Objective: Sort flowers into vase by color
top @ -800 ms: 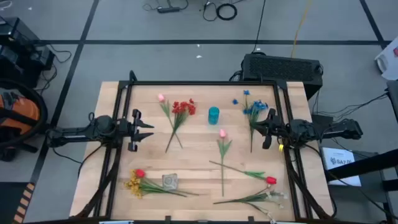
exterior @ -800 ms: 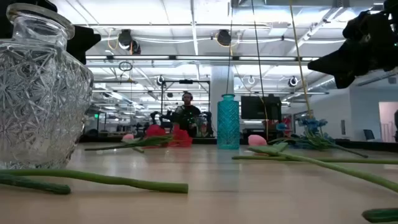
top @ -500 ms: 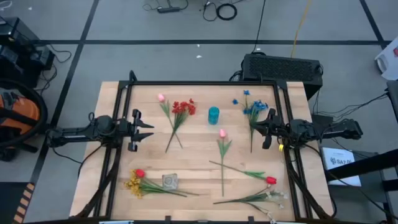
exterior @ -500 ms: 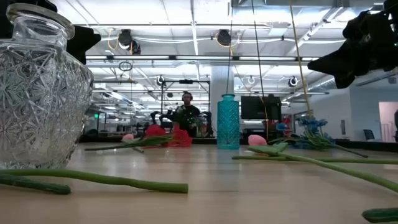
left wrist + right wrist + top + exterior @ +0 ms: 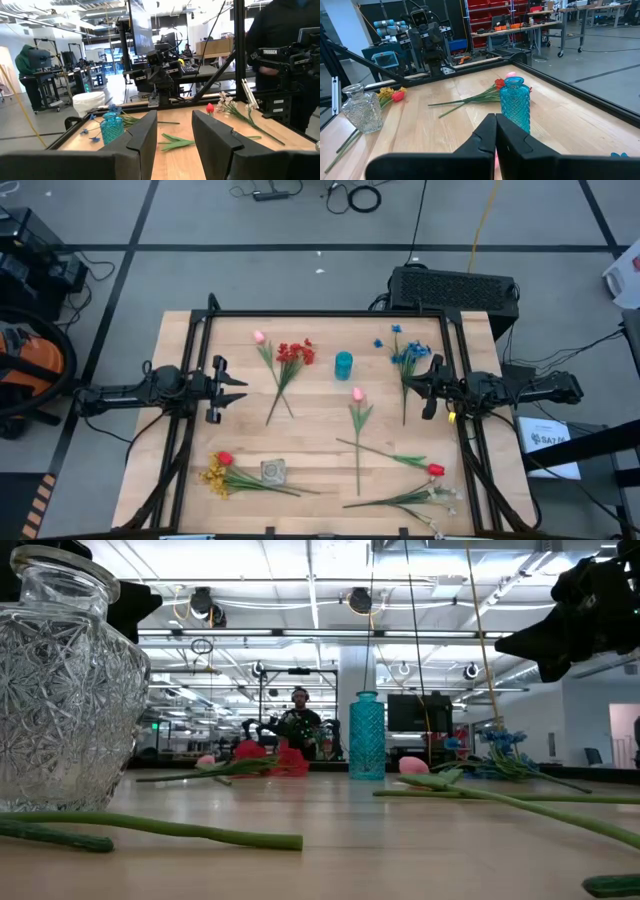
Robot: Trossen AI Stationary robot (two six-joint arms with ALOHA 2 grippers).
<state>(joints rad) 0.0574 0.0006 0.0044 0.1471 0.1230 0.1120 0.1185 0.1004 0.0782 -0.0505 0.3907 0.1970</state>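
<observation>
My left hand [image 5: 237, 390] hovers at the counter's [image 5: 320, 435] left edge, fingers parted, holding nothing. My right hand [image 5: 415, 388] hovers at the right edge, fingers pressed together, empty. Flowers lie loose on the counter: red cluster [image 5: 294, 353] and pink tulip [image 5: 259, 337] far left, blue spray [image 5: 405, 352] far right, another pink tulip [image 5: 357, 394] mid, yellow bunch [image 5: 215, 477] beside the clear vase [image 5: 273, 471] near left, red tulip [image 5: 435, 470] near right. Blue vase [image 5: 343, 365] stands upright, far centre.
</observation>
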